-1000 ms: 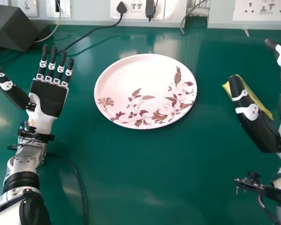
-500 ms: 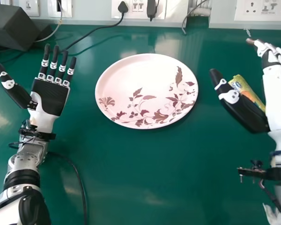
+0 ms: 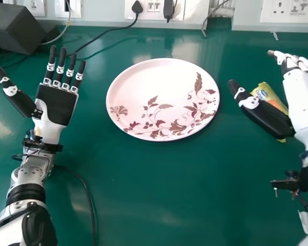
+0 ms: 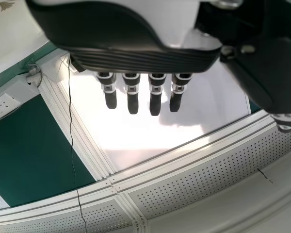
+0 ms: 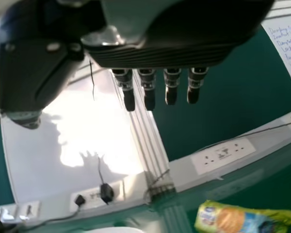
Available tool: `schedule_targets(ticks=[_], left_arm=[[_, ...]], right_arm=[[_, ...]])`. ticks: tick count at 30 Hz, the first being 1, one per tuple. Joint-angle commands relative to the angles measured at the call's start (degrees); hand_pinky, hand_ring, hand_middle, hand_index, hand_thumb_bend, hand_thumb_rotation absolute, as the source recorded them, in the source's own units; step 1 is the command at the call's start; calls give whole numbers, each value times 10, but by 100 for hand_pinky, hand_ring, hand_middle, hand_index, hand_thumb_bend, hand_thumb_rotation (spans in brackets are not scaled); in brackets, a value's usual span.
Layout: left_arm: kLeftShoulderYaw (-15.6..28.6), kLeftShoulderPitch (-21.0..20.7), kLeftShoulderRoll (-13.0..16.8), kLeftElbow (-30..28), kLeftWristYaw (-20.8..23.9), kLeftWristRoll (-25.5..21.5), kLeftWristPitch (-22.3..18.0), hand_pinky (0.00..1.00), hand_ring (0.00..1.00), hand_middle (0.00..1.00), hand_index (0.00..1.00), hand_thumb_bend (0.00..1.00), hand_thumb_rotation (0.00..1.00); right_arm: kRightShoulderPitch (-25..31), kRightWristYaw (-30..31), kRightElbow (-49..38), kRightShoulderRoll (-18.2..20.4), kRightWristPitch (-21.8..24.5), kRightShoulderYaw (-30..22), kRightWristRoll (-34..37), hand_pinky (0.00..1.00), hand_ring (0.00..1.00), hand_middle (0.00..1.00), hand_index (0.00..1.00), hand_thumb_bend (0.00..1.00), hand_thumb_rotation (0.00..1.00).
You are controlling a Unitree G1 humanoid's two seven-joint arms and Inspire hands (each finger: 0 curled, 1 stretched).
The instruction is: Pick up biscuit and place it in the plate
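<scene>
At the far left of the head view, one dark box (image 3: pixel 16 28) sits at the back of the green table (image 3: pixel 143 205), with one pale cable (image 3: pixel 59 37) running up past its right side. In front of the box, the one left hand (image 3: pixel 56 105) is palm up, its fingers straight with slim gaps between them, the thumb held out to the left; it holds nothing. One black cable (image 3: pixel 85 192) curves along the table just beside its forearm.

Next comes one round plate (image 3: pixel 143 92), pale pink with reddish-brown leaves and flowers printed on it. Behind it, two black plugs (image 3: pixel 137 7) are in the white wall panel.

To the right of the plate, and apart from it, lies the task's one biscuit packet (image 3: pixel 267 92), yellow, on the table. The one right hand (image 3: pixel 303 97) is beside it, turned on edge. The thumb crosses in front of the packet, hiding part of it; whether they touch cannot be told. The right wrist view shows the fingers straight, with slim gaps between them, clamped on nothing. One white socket panel (image 3: pixel 292 10) is on the wall at the far right.
</scene>
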Motion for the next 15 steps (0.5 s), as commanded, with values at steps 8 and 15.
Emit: schedule_targets(ticks=[8, 15], left_arm=[[4, 47, -45, 22, -1, 0, 12, 100, 96, 100, 100, 100, 80], [5, 47, -47, 25, -1, 1, 10, 100, 96, 100, 100, 100, 79]], right_arm=[[-57, 89, 27, -26, -5, -11, -64, 98, 100, 100, 98, 89, 70], [-80, 130, 44, -40, -15, -16, -94, 96, 100, 100, 97, 89, 72]])
